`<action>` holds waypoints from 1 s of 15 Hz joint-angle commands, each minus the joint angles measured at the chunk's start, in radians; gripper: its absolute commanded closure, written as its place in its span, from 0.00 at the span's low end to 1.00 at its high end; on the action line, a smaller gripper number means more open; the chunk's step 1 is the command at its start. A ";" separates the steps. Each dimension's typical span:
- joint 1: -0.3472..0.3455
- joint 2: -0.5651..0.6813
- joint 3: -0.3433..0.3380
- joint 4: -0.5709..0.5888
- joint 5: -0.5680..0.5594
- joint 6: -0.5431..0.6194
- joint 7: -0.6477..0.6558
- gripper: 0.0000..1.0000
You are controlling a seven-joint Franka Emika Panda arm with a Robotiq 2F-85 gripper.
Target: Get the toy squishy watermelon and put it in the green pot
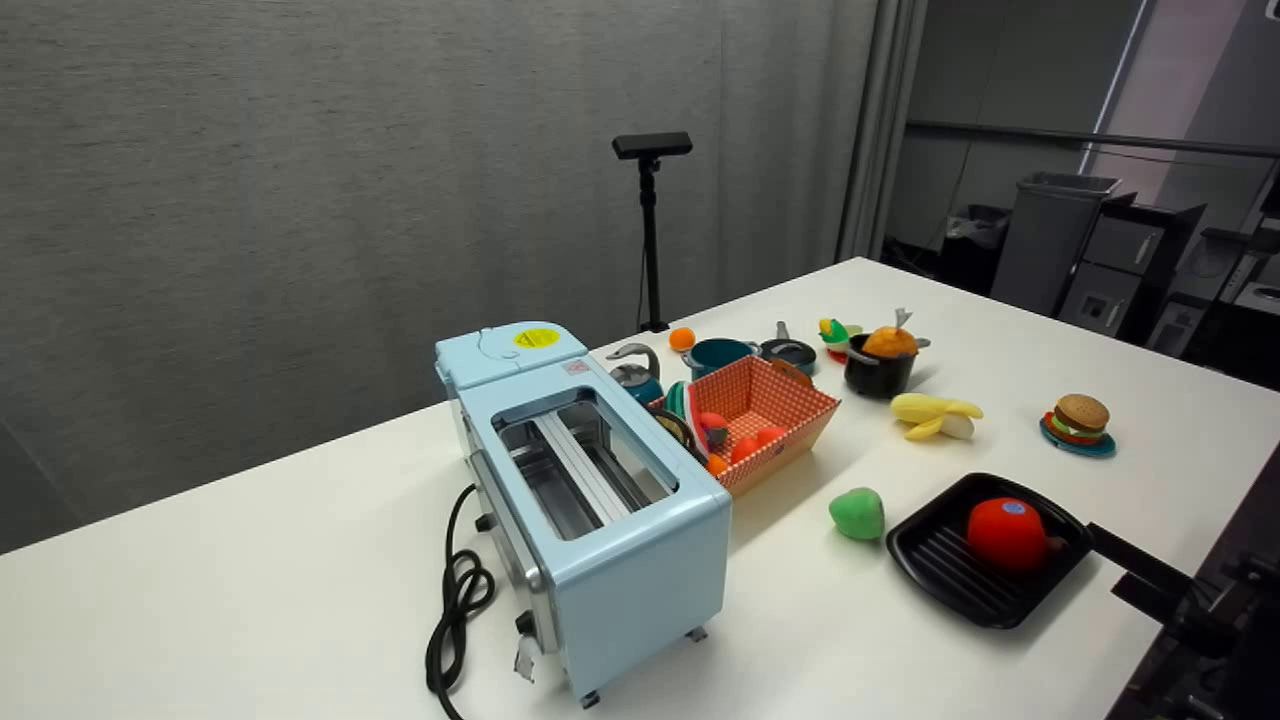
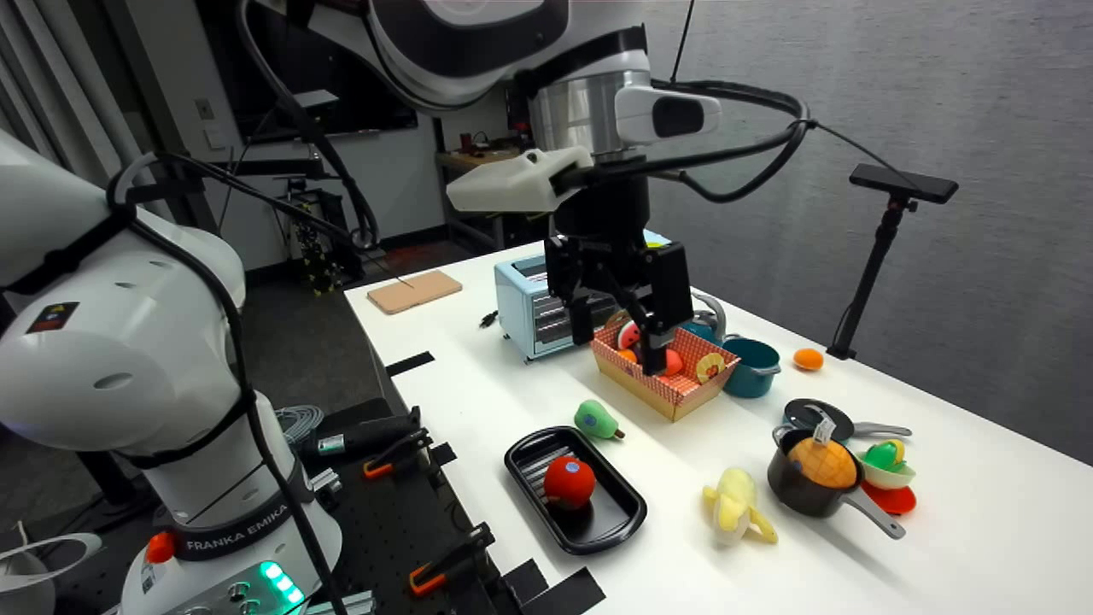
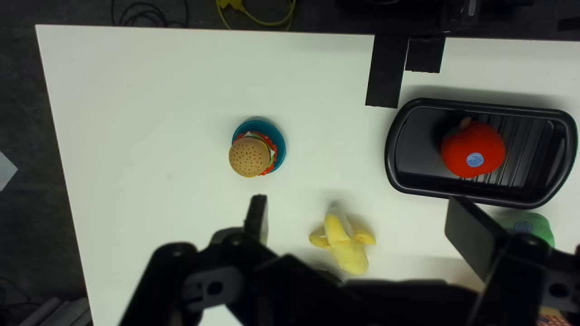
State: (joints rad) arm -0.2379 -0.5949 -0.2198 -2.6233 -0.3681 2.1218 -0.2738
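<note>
Your gripper (image 3: 358, 222) hangs over the white table (image 3: 136, 181), jaws wide apart. In an exterior view, the toy watermelon (image 2: 628, 335) sits inside the checked basket (image 2: 636, 393), toward its ten o'clock end. The blue-green pot (image 2: 751, 376) stands just beside the basket, at its three o'clock. In the wrist view, the peeled banana (image 3: 349, 256) lies on the table; from it you find the burger (image 3: 249, 157) between ten and eleven o'clock, and the black pan (image 3: 417, 156), holding a red fruit (image 3: 473, 149), at two.
</note>
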 commanded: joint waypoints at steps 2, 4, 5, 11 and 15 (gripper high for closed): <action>0.023 0.036 -0.007 0.016 0.025 0.033 -0.006 0.00; 0.035 0.049 -0.002 0.016 0.029 0.050 -0.011 0.00; 0.037 0.051 -0.005 0.017 0.028 0.053 -0.023 0.00; 0.079 0.087 0.028 0.019 0.028 0.074 -0.020 0.00; 0.111 0.118 0.074 0.026 0.018 0.089 -0.005 0.00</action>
State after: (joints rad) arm -0.1530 -0.5091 -0.1693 -2.6174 -0.3570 2.1885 -0.2794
